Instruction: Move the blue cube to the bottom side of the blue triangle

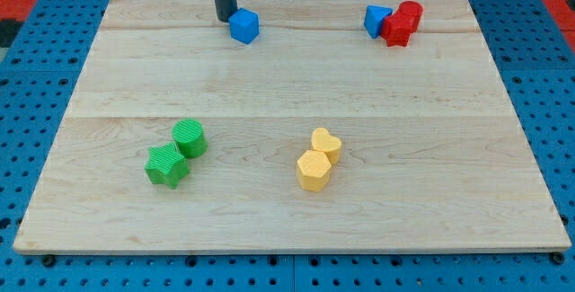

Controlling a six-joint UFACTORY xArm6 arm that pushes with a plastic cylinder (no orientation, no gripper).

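Note:
The blue cube (pixel 243 26) sits near the view's top, left of centre, on the wooden board (pixel 287 85). My tip (pixel 224 17) is just to the cube's left, touching or almost touching it. The blue triangle (pixel 375 20) lies at the view's top right, far to the right of the cube. It touches a red block (pixel 401 24) on its right side.
A green cylinder (pixel 190 137) and a green star-shaped block (pixel 167 166) sit together at lower left. A yellow heart (pixel 326 145) and a yellow hexagon (pixel 313 171) sit together at lower centre. Blue pegboard surrounds the board.

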